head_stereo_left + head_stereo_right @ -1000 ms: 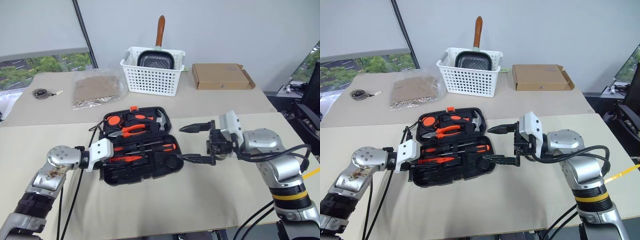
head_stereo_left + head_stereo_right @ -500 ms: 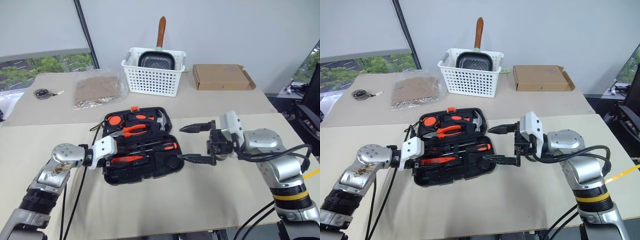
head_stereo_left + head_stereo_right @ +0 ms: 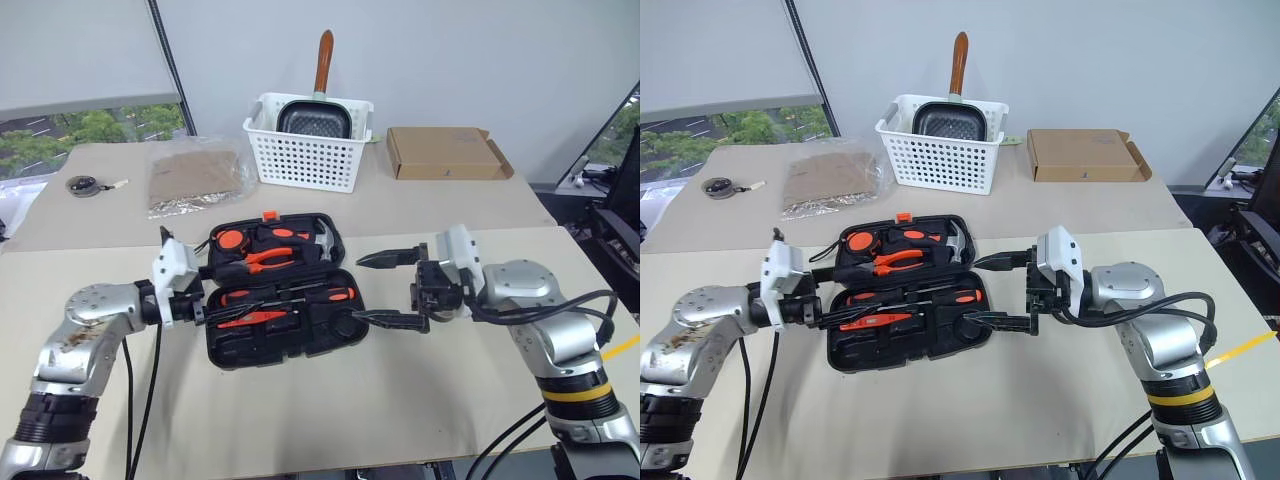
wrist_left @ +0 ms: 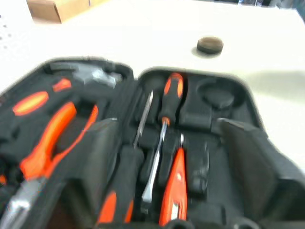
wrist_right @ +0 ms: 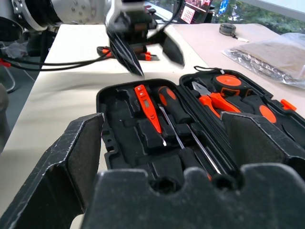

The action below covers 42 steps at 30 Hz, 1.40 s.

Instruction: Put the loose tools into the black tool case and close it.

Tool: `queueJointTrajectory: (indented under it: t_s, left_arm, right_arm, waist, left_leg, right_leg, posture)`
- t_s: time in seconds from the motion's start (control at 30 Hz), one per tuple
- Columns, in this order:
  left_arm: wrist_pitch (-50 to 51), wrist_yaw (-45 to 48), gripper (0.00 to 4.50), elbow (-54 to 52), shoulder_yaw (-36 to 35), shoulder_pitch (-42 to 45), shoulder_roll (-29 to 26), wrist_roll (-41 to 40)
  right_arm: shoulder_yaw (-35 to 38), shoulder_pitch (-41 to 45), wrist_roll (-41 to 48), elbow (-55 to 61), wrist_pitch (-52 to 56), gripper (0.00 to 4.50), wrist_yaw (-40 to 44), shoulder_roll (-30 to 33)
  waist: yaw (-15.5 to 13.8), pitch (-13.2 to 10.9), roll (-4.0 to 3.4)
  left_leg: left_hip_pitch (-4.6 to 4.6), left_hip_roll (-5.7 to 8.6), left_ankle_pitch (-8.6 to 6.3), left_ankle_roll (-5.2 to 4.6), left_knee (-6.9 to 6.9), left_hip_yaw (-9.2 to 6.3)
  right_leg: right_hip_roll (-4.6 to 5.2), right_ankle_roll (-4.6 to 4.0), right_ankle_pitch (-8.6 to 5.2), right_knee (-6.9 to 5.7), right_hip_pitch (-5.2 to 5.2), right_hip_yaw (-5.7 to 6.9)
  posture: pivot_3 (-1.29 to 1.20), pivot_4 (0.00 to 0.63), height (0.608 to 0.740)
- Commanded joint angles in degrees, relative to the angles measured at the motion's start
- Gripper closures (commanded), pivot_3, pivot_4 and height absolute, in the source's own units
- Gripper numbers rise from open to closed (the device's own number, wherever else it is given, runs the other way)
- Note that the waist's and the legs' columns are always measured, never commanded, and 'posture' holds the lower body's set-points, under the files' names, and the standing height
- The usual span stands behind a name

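Left tool (image 3: 203,305) hovers parted and empty at the open black tool case (image 3: 280,345) mid-counter (image 3: 420,400); screwdrivers (image 3: 325,293) and tester (image 3: 248,319) sit in recesses, lid still unclosed; right tool (image 3: 385,290) gapes wide, empty.

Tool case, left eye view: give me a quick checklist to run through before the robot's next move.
1. Black tool case lid open for loading: ok.
2. Two long screwdrivers seated in the case: ok.
3. Slim orange tester screwdriver seated: ok.
4. Small tape roll stowed: not ok, it lies on the table outside the case.
5. Left end effector open and holding nothing: ok.
6. Right end effector open and holding nothing: ok.
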State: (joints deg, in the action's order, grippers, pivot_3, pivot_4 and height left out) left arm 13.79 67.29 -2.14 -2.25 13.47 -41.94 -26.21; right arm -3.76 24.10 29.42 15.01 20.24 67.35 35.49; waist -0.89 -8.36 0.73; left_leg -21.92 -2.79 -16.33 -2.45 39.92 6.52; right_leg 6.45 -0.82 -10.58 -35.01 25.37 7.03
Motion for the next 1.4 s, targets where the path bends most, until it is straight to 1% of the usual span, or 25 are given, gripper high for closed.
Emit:
queueJointTrajectory:
  t_s: [0.03,0.17,0.2,0.23,0.5,0.8,0.9,1.0,1.13,1.17,1.2,1.27,1.3,1.33,1.37,1.4]
  left_arm:
    - [-5.2,3.8,2.41,5.2,3.2,3.3,1.1,3.2]
    - [-7.4,6.1,3.88,8.9,5.5,4.7,1.8,5.3]
    - [-7.8,6.3,4.32,9.7,5.9,5.0,1.6,6.1]
    - [-8.2,6.7,4.42,10.5,6.2,5.2,1.6,6.6]
    - [-7.8,8.0,4.42,13.3,8.7,7.5,2.1,9.4]
    - [-7.6,7.3,4.42,14.1,9.0,6.6,2.4,10.4]
    - [-8.6,5.5,4.42,14.4,7.0,6.8,3.2,9.5]
    - [-4.1,1.4,4.42,8.6,0.7,6.7,3.5,3.5]
    - [3.5,-7.6,4.42,-0.3,-9.2,5.1,3.0,-3.0]
    - [3.7,-11.1,3.92,-1.6,-11.6,4.3,2.8,-2.1]
    - [3.9,-13.6,3.69,-2.6,-13.1,3.7,2.7,-1.3]
    - [5.0,-18.4,2.97,-3.7,-18.0,1.6,2.3,-0.9]
    - [5.8,-19.9,2.65,-4.1,-20.3,0.2,2.1,-1.5]
    - [6.4,-21.5,2.26,-4.2,-23.7,-2.3,1.6,-1.8]
    - [6.7,-22.5,1.82,-4.4,-26.1,-4.4,1.3,-1.8]
    - [6.8,-23.1,1.47,-4.6,-28.1,-6.6,1.1,-1.7]
  right_arm:
    - [0.5,1.3,0.1,0.2,-1.6,0.0,0.3,0.1]
    - [0.8,1.1,0.0,0.6,-1.6,0.0,0.1,0.3]
    - [0.9,1.0,0.0,0.8,-1.6,0.0,-0.1,0.4]
    - [0.9,0.9,0.0,1.0,-1.6,0.0,-0.2,0.4]
    - [1.6,0.0,0.2,2.5,-1.1,0.0,-1.1,0.9]
    - [1.4,-0.2,0.6,2.9,-0.9,0.0,-1.4,1.6]
    - [1.1,0.1,0.7,2.5,-1.0,0.0,-1.0,1.5]
    - [0.7,0.9,0.7,1.8,-1.2,0.0,-0.5,1.1]
    - [0.4,2.4,1.4,0.8,-1.5,0.0,0.2,-0.1]
    - [0.4,2.9,1.8,0.4,-1.5,0.0,0.4,-0.6]
    - [0.4,3.1,1.9,0.2,-1.5,0.0,0.6,-1.0]
    - [0.2,4.2,2.3,-0.8,-1.7,0.0,1.2,-2.1]
    - [0.1,4.6,2.6,-1.2,-1.9,0.0,1.4,-2.7]
    - [0.0,5.5,3.0,-2.1,-2.2,0.0,1.9,-3.7]
    - [0.1,6.1,3.4,-2.7,-2.5,0.0,2.2,-4.6]
    - [0.2,6.7,3.7,-3.4,-2.7,0.0,2.6,-5.4]
  waist:
    - [0.0,0.0,0.0]
    - [0.1,0.0,0.0]
    - [0.2,0.0,0.0]
    - [0.2,0.0,0.0]
    - [0.2,0.0,0.01]
    - [0.2,0.0,0.0]
    - [0.2,0.0,0.0]
    - [0.2,0.0,0.01]
    - [0.4,0.0,0.08]
    - [0.4,0.0,0.08]
    - [0.6,0.0,0.07]
    - [0.6,0.0,0.07]
    - [0.7,0.0,0.07]
    - [0.8,0.0,0.07]
    - [0.9,0.0,0.08]
    - [1.1,0.0,0.08]
  left_leg:
    - [-0.01,0.0,0.0,0.0,0.01,-0.01]
    - [-0.04,-0.02,0.0,0.01,0.0,-0.01]
    - [-0.05,-0.02,0.0,0.0,-0.01,-0.01]
    - [-0.07,-0.02,0.0,0.0,-0.01,-0.01]
    - [-0.05,-0.01,-0.01,-0.02,0.01,0.02]
    - [-0.03,-0.01,-0.01,-0.03,0.04,-0.01]
    - [0.0,-0.01,-0.01,-0.03,0.05,0.0]
    - [-0.01,-0.02,-0.01,-0.03,0.07,-0.01]
    - [-0.08,-0.06,-0.01,-0.02,0.06,-0.04]
    - [-0.05,-0.05,-0.01,-0.02,0.05,-0.03]
    - [-0.02,-0.05,-0.01,-0.02,0.02,-0.03]
    - [0.11,-0.03,0.0,0.0,-0.03,-0.01]
    - [0.19,-0.03,0.0,0.0,-0.04,-0.01]
    - [0.2,-0.04,0.0,0.0,-0.04,-0.01]
    - [0.19,-0.04,0.0,0.0,-0.05,-0.01]
    - [0.19,-0.05,0.0,0.01,-0.05,0.0]
  right_leg:
    - [0.0,0.0,0.0,-0.02,0.01,0.0]
    - [-0.02,-0.01,0.0,-0.02,0.05,0.01]
    - [-0.02,-0.01,0.0,-0.01,0.06,0.01]
    - [-0.02,-0.01,0.0,-0.01,0.07,0.01]
    - [-0.01,-0.01,0.01,-0.02,0.04,0.0]
    - [0.0,-0.01,0.01,-0.03,0.02,0.0]
    - [0.01,0.0,0.01,-0.03,-0.01,0.0]
    - [0.01,0.0,0.01,-0.04,-0.01,0.0]
    - [-0.01,0.0,0.02,-0.05,0.06,0.0]
    - [0.0,0.0,0.02,-0.05,0.04,-0.02]
    - [0.0,0.0,0.02,-0.04,0.02,-0.03]
    - [0.01,-0.01,0.03,-0.04,-0.08,-0.03]
    - [0.01,-0.01,0.02,-0.03,-0.14,-0.03]
    - [0.01,-0.01,0.02,-0.03,-0.14,-0.02]
    - [0.0,0.0,0.02,-0.03,-0.13,-0.02]
    - [0.0,0.0,0.02,-0.03,-0.11,-0.02]
  posture:
    - [0.0,0.15,0.7]
    - [0.0,0.15,0.7]
    - [0.0,0.15,0.7]
    - [0.0,0.15,0.7]
    - [0.0,0.15,0.7]
    - [0.0,0.15,0.7]
    - [0.0,0.15,0.7]
    - [0.0,0.15,0.7]
    - [0.0,0.15,0.7]
    - [0.0,0.15,0.7]
    - [0.0,0.15,0.7]
    - [0.0,0.15,0.7]
    - [0.0,0.15,0.7]
    - [0.0,0.15,0.7]
    - [0.0,0.15,0.7]
    - [0.0,0.15,0.7]
